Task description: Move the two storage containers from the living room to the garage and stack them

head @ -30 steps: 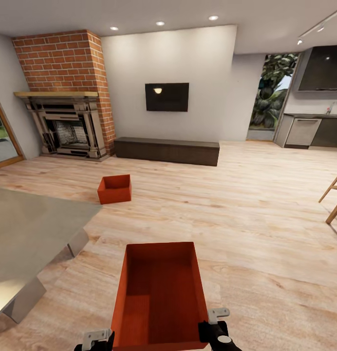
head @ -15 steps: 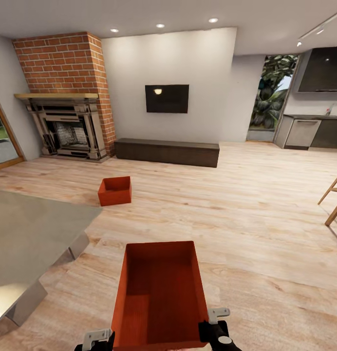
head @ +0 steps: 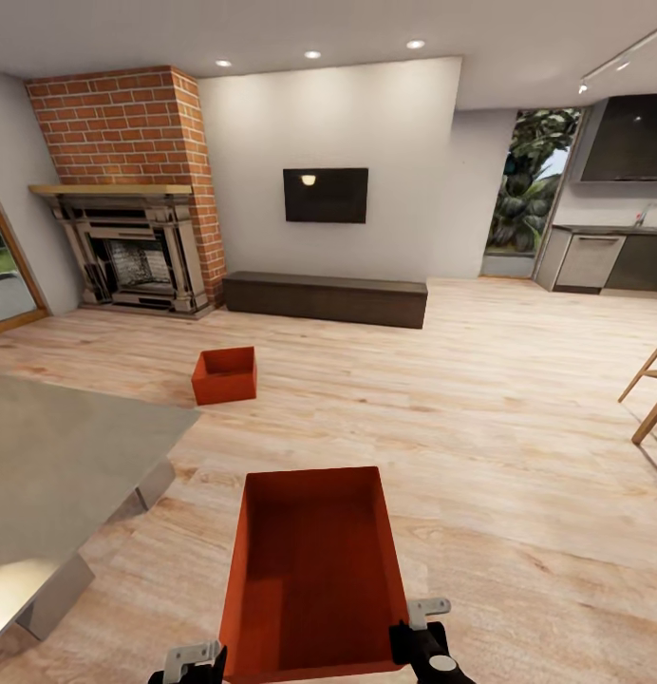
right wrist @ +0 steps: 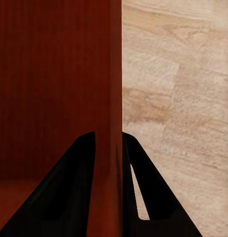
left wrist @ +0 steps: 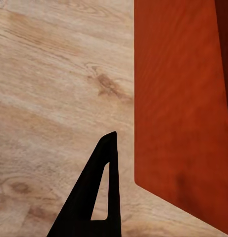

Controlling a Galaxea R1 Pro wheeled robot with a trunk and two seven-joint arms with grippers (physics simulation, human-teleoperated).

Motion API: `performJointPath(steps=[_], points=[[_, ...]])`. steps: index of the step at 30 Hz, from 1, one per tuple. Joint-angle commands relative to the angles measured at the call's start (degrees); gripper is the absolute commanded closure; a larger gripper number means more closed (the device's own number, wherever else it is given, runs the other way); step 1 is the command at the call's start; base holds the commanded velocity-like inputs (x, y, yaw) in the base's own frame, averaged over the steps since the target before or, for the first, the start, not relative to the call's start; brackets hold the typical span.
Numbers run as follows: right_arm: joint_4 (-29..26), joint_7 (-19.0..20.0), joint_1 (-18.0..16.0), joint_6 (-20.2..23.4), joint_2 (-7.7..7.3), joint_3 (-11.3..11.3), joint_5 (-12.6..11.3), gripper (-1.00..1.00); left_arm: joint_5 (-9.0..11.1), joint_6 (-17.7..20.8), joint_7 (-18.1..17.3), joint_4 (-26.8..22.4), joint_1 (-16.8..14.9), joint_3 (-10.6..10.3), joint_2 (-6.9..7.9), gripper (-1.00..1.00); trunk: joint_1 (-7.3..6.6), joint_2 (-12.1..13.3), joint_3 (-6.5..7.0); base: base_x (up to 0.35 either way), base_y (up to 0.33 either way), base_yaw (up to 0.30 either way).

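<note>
Right gripper [right wrist: 108, 148]: two dark fingers straddle the thin wall of the near storage container [head: 314, 570], one inside, one outside, pressed onto the wall. Pinching the rim. Left gripper [head: 191, 662]: sits at the opposite near corner of the same container; in the left wrist view one finger [left wrist: 94, 197] lies just beside the outer wall, apart from it. Cannot tell whether this gripper is spread or pressed together.

Scene, largest first:
- Living room: light wood plank floor [head: 480, 427], brick fireplace [head: 129, 190] at far left, wall TV [head: 326, 194], long low dark bench [head: 326, 295] beneath it. Kitchen units [head: 604, 256] at far right.
- Low grey table [head: 53, 475] close on the robot's left.
- Near container: red-orange, open top, empty, held low in front of the trunk, long axis pointing away. Judgement: one gripper on each side near the robot keeps the thin-walled bin level and clear of the arms for travel.
- Far container [head: 224, 374]: matching bin, resting on the planks between the table and the fireplace, well apart from the held one.

Judgement: task early; neither bin is in the garage. Far bin needs a second trip.
</note>
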Motion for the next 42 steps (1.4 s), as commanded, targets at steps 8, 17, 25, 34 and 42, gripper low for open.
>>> performJointPath(steps=[8, 17, 25, 34, 42], points=[[-0.16, -1.52, -0.11, -0.13, -0.11, -3.18, 0.44, 1.0, -0.01, -0.03, 0.03, 0.09, 0.02, 1.01, 0.64, 1.0, -1.77, 3.2, 1.39, 0.0, 0.0, 0.0], [-0.16, -1.52, -0.11, -0.1, -0.08, -3.15, 0.44, 1.0, 0.0, -0.06, 0.03, 0.09, 0.02, 1.01, 0.64, 1.0, -3.09, 5.6, 2.47, 0.0, 0.0, 0.0], [-0.16, -1.52, -0.11, -0.09, -0.14, -3.1, 0.42, 1.0, 0.01, -0.06, 0.03, 0.09, 0.02, 1.01, 0.64, 1.0, -3.09, 5.6, 2.47, 0.0, 0.0, 0.0], [-0.16, -1.52, -0.11, -0.09, -0.14, -3.09, 0.4, 1.0, 0.01, -0.11, 0.03, 0.17, 0.02, 1.01, 0.64, 1.0, -3.09, 5.6, 2.47, 0.0, 0.0, 0.0], [-0.16, -1.52, -0.11, -0.09, -0.15, -3.09, 0.38, 1.0, 0.01, -0.12, 0.03, 0.19, 0.02, 1.01, 0.64, 1.0, -3.09, 5.6, 2.47, -0.02, 0.0, 0.0]])
